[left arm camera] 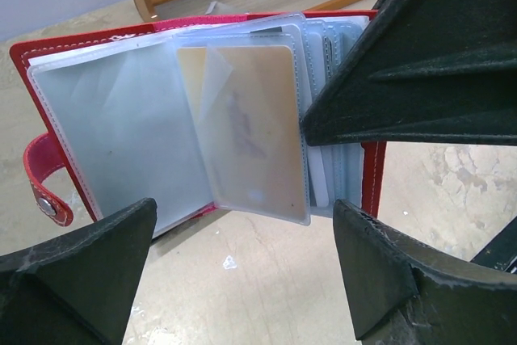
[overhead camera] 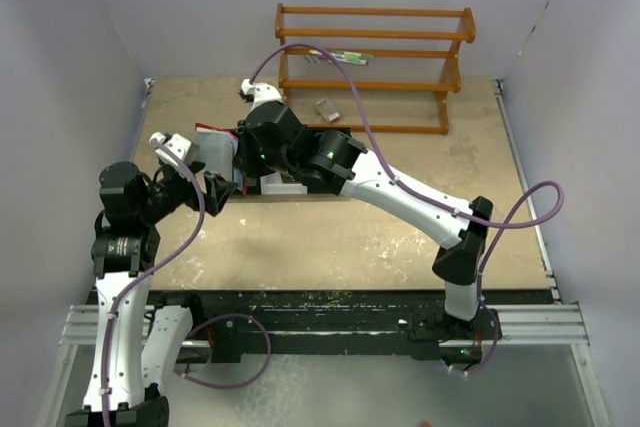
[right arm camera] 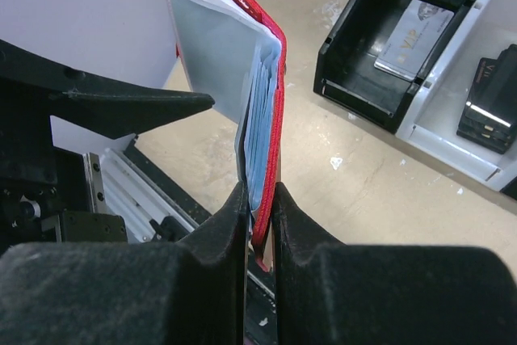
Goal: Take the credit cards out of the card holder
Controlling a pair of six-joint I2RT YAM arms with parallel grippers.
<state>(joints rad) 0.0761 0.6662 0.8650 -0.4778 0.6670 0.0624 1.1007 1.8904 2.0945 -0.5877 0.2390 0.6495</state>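
The red card holder (left arm camera: pixel 367 175) hangs open above the table, its clear sleeves fanned out. A tan credit card (left arm camera: pixel 250 123) sits in the front sleeve. My right gripper (right arm camera: pixel 260 208) is shut on the holder's red cover and sleeve edges (right arm camera: pixel 271 94); one of its fingers (left arm camera: pixel 428 54) shows in the left wrist view. My left gripper (left arm camera: pixel 242 272) is open just below the sleeves and touches nothing. From above, the holder (overhead camera: pixel 210 150) is between the left gripper (overhead camera: pixel 215 192) and the right gripper (overhead camera: pixel 245 147). A silver card (right arm camera: pixel 412 38) lies in the tray.
A black-and-white tray (right arm camera: pixel 440 131) stands on the table right of the holder; a dark block (right arm camera: pixel 489 103) is in its white compartment. A wooden rack (overhead camera: pixel 370 67) stands at the back, with a small object (overhead camera: pixel 327 109) in front of it.
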